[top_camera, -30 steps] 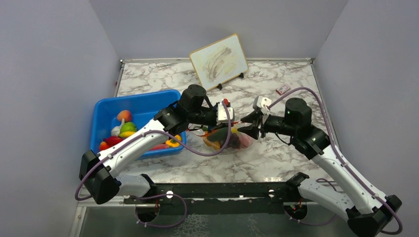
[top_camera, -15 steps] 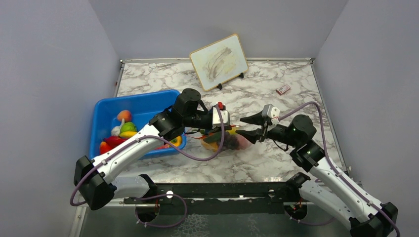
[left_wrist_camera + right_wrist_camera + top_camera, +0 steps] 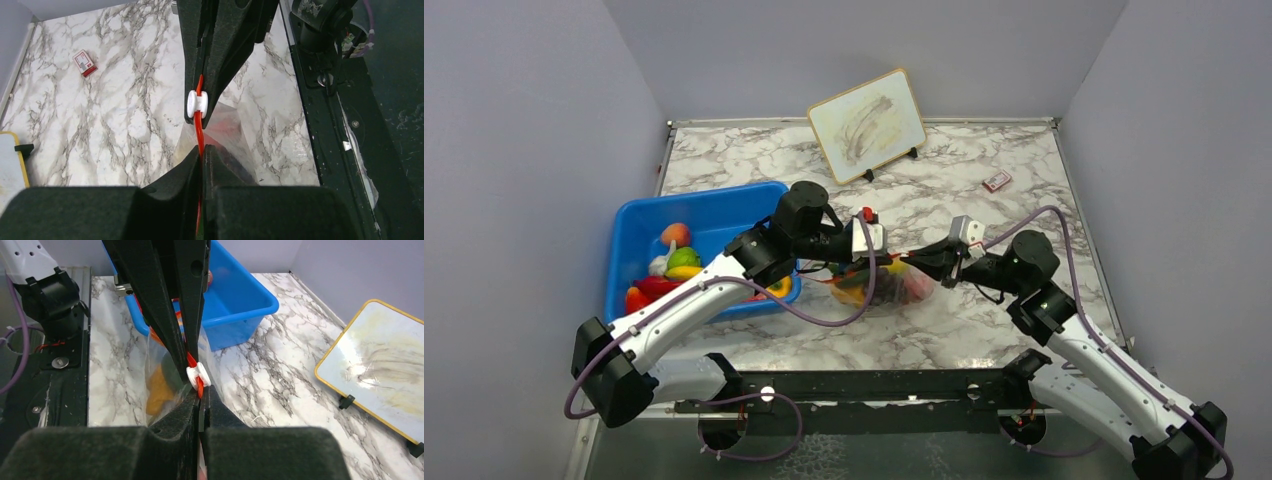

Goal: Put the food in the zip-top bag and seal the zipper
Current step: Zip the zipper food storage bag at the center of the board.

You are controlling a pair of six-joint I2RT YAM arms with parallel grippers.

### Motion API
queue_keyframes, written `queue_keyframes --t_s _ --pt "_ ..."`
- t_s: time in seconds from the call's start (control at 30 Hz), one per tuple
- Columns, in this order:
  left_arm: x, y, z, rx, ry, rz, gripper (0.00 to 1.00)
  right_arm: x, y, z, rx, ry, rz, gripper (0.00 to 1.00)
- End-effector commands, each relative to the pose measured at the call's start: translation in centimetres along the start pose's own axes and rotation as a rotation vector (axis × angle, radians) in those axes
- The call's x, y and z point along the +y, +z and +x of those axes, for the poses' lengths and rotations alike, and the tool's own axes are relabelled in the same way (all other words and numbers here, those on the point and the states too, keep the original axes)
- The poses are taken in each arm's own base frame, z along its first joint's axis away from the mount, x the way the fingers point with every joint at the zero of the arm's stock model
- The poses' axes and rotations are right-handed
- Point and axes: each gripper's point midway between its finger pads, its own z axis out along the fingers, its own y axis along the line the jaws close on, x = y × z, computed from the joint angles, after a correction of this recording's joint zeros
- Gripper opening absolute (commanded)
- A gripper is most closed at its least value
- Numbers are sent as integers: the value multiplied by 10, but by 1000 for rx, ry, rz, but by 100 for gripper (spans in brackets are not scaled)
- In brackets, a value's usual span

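Observation:
The clear zip-top bag [image 3: 892, 292] hangs by its zipper over the marble table between the arms, with yellow, green and purple food [image 3: 904, 287] inside. Its orange-red zipper [image 3: 200, 131] runs taut between both grippers, with a white slider [image 3: 197, 103] on it. My left gripper [image 3: 202, 149] is shut on the zipper just left of the slider. My right gripper [image 3: 202, 392] is shut on the zipper right by the slider [image 3: 198, 374]. From above, the left gripper [image 3: 886, 262] and right gripper [image 3: 921, 262] face each other closely over the bag. More food [image 3: 676, 262] lies in the blue bin.
The blue bin [image 3: 639, 225] stands left of the bag, close to the left arm. A small whiteboard [image 3: 867, 125] leans at the back. A small red-and-white box [image 3: 996, 181] lies at the back right. Grey walls close three sides.
The right gripper stood open beside the bag half a second ago and has now shut on the zipper at the slider. The left gripper has kept its hold.

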Motion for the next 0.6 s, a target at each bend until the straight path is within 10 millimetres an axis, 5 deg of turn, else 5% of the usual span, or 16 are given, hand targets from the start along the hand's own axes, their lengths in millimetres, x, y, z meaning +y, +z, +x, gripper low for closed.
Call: queue_keyframes --t_s 0.0,0.1,0.57 --pt "5 -9 -35 -103 51 -46 25 5 1 3 3 -17 -30 1" --pt "7 -12 -48 -140 54 -67 46 6 2 0 -12 -5 -33 1" --pt "7 0 -49 -171 57 -25 43 4 7 -3 -20 53 -32 1"
